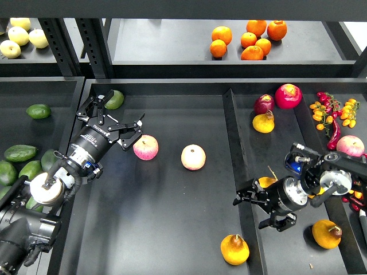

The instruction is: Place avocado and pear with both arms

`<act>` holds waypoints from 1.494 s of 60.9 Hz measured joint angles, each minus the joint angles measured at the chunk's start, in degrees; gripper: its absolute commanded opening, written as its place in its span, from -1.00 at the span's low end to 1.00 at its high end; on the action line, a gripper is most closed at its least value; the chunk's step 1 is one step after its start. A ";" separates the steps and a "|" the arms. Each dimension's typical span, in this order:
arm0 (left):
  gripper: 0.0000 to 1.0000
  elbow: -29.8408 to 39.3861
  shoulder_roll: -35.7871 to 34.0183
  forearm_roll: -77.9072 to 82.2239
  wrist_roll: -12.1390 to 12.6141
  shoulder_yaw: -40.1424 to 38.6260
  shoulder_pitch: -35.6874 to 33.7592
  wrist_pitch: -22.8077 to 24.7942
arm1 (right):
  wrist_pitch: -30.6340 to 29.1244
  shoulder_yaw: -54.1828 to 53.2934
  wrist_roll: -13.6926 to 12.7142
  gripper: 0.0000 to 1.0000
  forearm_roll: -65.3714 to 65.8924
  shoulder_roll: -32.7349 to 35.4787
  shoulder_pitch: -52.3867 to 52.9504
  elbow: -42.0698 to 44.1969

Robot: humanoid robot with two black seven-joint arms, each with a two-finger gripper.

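Note:
A green elongated avocado (pixel 115 99) lies at the back left of the middle tray (pixel 172 217), right beside the upper finger of my left gripper (pixel 117 114). That gripper is open and holds nothing. A yellow-orange pear (pixel 235 250) stands at the front right of the middle tray. My right gripper (pixel 250 211) is open and empty over the divider (pixel 238 149), up and to the right of that pear. Another pear (pixel 266 182) is partly hidden behind the right gripper.
Two pink-and-yellow apples (pixel 145 147) (pixel 193 157) sit mid-tray. Several dark avocados (pixel 20 153) lie in the left tray. The right tray holds more pears (pixel 327 234) (pixel 264 122), red fruit (pixel 288 95), small tomatoes and chillies (pixel 332 112). Oranges (pixel 252 40) and pale apples (pixel 20 35) sit on the back shelf.

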State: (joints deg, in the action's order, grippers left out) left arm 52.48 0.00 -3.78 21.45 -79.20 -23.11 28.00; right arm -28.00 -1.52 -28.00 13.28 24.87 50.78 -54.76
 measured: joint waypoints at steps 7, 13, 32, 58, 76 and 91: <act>0.99 -0.04 0.00 0.00 0.00 0.00 0.00 0.00 | 0.00 0.21 0.00 0.99 0.20 -0.11 -1.12 -0.11; 0.99 -0.08 0.00 0.00 0.00 0.00 0.00 0.00 | 0.00 0.65 0.00 0.99 0.32 -0.17 -1.90 -0.19; 0.99 -0.18 0.00 0.00 0.00 0.00 0.43 0.00 | 0.00 1.08 0.00 0.99 0.57 -1.35 -3.73 -0.26; 0.99 -0.14 0.00 0.00 0.00 0.00 0.53 0.00 | 0.00 1.72 0.00 0.96 0.53 -2.63 -4.56 -0.25; 0.99 0.01 0.00 0.00 0.00 0.00 0.53 0.00 | 0.00 1.78 0.00 0.84 0.64 -2.76 -5.59 -0.10; 0.99 0.51 0.00 0.00 0.00 0.05 1.28 0.00 | 0.00 1.78 0.00 0.77 0.97 -3.48 -6.28 0.52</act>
State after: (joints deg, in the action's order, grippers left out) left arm 52.99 0.00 -3.78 21.44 -79.15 -21.84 28.00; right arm -28.00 0.26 -28.00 14.25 21.39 44.49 -54.24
